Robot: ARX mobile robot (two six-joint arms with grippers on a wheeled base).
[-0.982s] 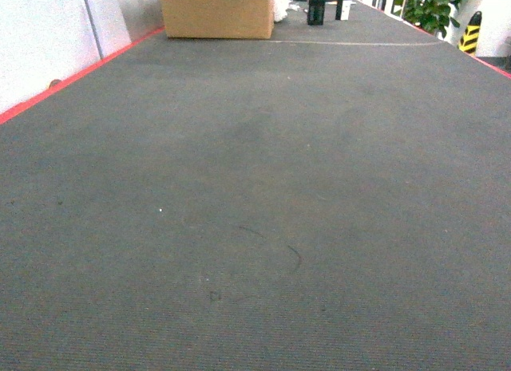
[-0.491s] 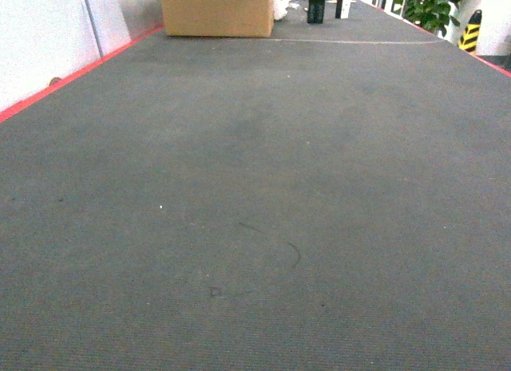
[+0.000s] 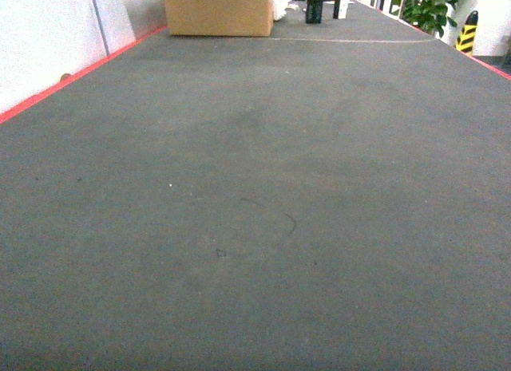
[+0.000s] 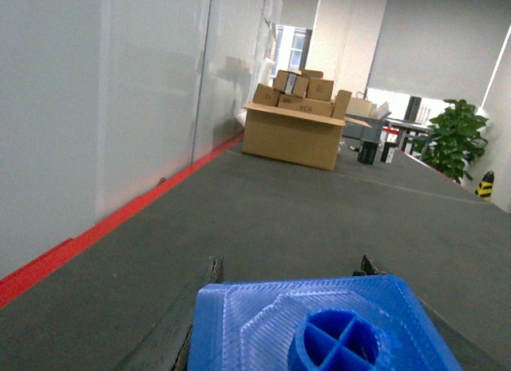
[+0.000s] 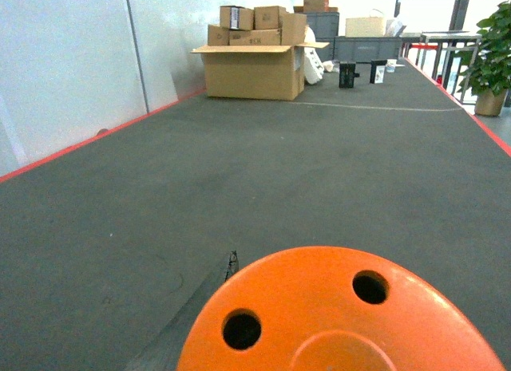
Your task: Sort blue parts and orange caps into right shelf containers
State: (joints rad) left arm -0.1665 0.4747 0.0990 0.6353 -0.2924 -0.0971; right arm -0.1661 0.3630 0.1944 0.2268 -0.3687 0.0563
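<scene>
From the head camera I see only dark grey carpet (image 3: pixel 255 227) running ahead, with a red floor stripe (image 3: pixel 72 80) along the white wall at ten o'clock, a cardboard box (image 3: pixel 218 10) at twelve o'clock, two small dark boxes (image 3: pixel 314 9) just right of it, a potted plant (image 3: pixel 427 5) at one o'clock and a yellow-and-black bollard (image 3: pixel 465 32) beside it. Compared with a second ago, the curved scuff mark (image 3: pixel 289 222) and the small white speck (image 3: pixel 170 184) sit higher in the view and the box has slid towards the top edge, so the view has shifted along the floor. Neither arm shows in the head view. In the left wrist view a blue part (image 4: pixel 319 327) fills the bottom at six o'clock, its round cross-ribbed boss facing the lens, with the left gripper's fingertips (image 4: pixel 214 269) showing just behind its far edge, pinching it. In the right wrist view an orange cap (image 5: pixel 343 315) with two round holes fills the bottom; one dark tip of the right gripper's fingers (image 5: pixel 231 266) peeks out at its left edge, and I cannot tell how firmly it is held.
</scene>
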